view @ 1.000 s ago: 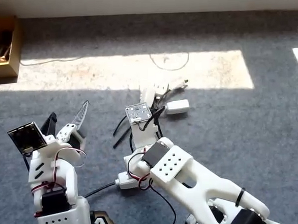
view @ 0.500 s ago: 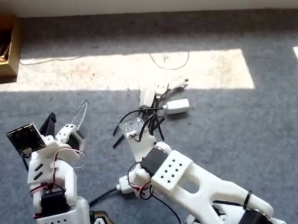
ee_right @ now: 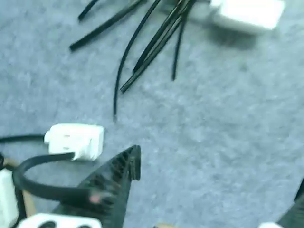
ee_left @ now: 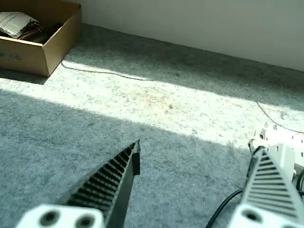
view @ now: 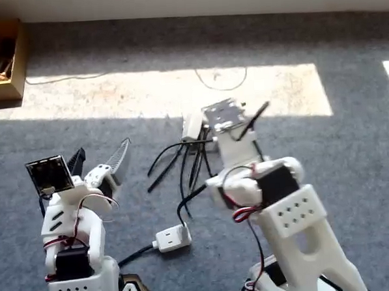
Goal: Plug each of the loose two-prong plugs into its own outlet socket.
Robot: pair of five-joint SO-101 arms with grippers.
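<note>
Left wrist view: items [ee_left: 20, 24] in box [ee_left: 53, 46]

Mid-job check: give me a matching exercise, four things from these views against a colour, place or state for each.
1. cardboard box
2. socket block
3. loose cords
4. left gripper

a. black, fanned out on the carpet
b. open, over carpet
c. brown, far left near the wall
d. white, on the carpet between the arms' bases

Pairs: 1-c, 2-d, 3-a, 4-b.
</note>
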